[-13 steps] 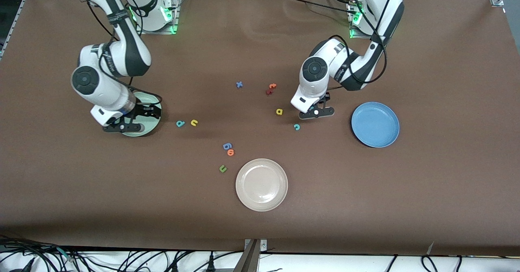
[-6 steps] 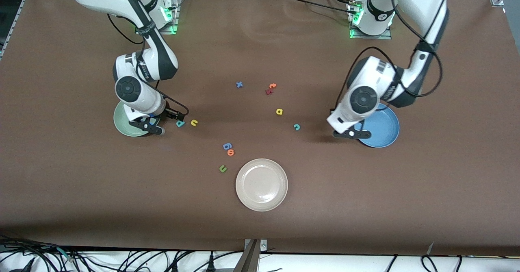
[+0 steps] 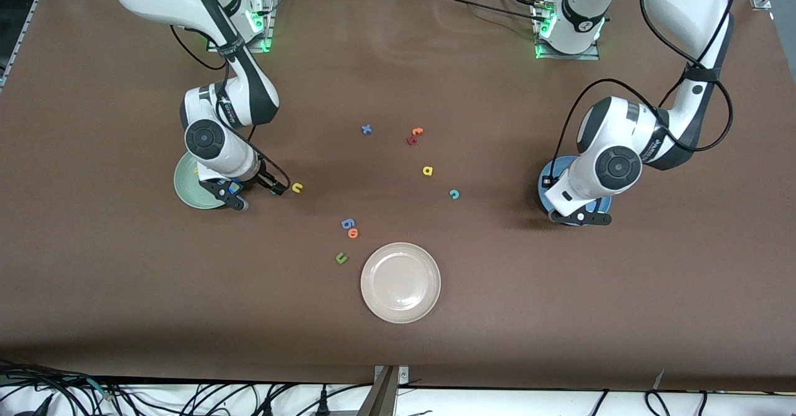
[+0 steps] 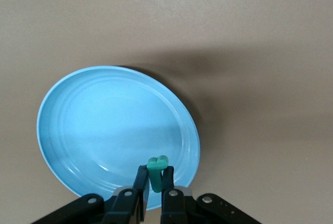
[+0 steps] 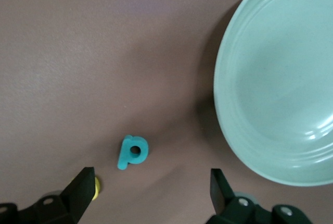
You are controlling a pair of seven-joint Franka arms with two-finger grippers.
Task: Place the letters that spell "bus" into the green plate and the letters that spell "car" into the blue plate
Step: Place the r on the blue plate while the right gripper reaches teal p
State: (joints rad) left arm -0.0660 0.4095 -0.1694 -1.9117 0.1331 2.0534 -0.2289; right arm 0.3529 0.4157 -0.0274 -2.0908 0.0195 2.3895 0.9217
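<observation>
The letters that spell "car" are being gathered one at a time; the teal "r" [image 4: 156, 172] is sitting pinched between the closed fingers of the left gripper [image 4: 154, 182], which is hanging over the blue plate [image 4: 78, 130] near its rim; the yellow "a" [image 3: 427, 170] and the teal "c" [image 3: 454, 194] are lying on the brown table [image 3: 559, 316], well apart from that plate and toward the middle.

The letters that spell "bus" are being worked on at the right arm's end; the right gripper [image 5: 151, 193] is hovering with its jaws spread wide and nothing in them, over the teal "b" [image 5: 132, 151], which is lying flat on the table just beside the green plate [image 5: 270, 78]; the yellow "u" [image 3: 297, 187] is lying near it, a little farther from that plate; a small yellow piece, likely the "s" [image 3: 195, 170], seems to be lying in the green plate, though it is too small to read.

As I judge it, the left arm is at the drop step, needing only to open over the plate's floor; the right gripper is lining up a pick, which calls for coming straight down and closing squarely on the thin "b" without nudging it.
</observation>
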